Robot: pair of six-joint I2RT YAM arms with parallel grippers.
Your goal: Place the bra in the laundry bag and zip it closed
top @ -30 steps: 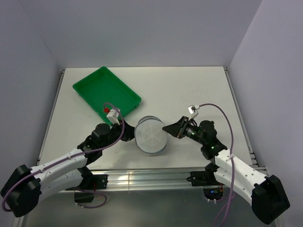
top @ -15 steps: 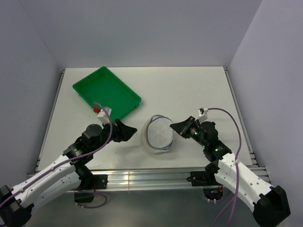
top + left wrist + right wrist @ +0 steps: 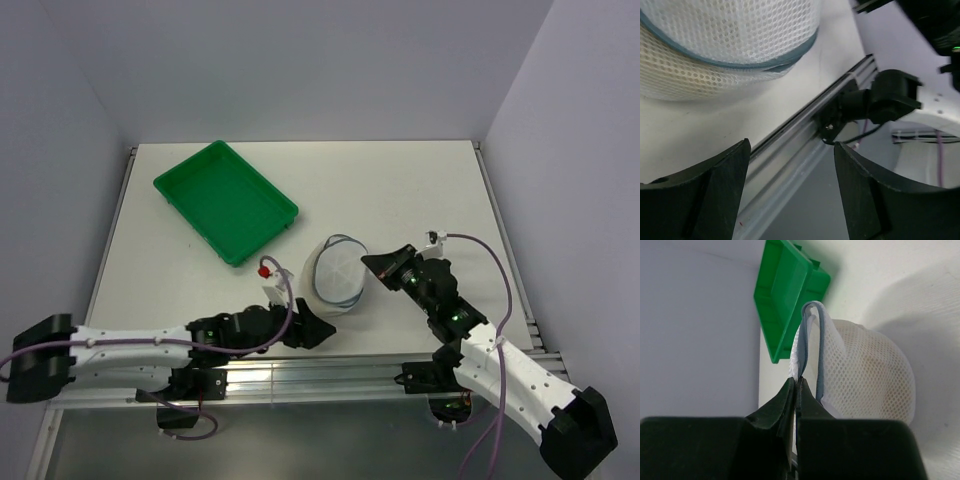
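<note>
The white mesh laundry bag sits tilted at the table's front centre, its dark zipper rim arched upward. My right gripper is shut on that rim at the bag's right side; in the right wrist view the shut gripper pinches the zipper edge of the bag. The bra shows only as a mustard-tan tint through the mesh. My left gripper is open and empty, low by the table's front edge, just below the bag; in its wrist view the gripper has its fingers wide apart.
A green plastic tray stands at the back left; it also shows in the right wrist view. The aluminium rail runs along the table's front edge, under my left gripper. The right arm's base mount is close by.
My left arm has let go of the bag and swung down to the front edge. The bag has tipped up and shifted slightly right, held by the right gripper.
</note>
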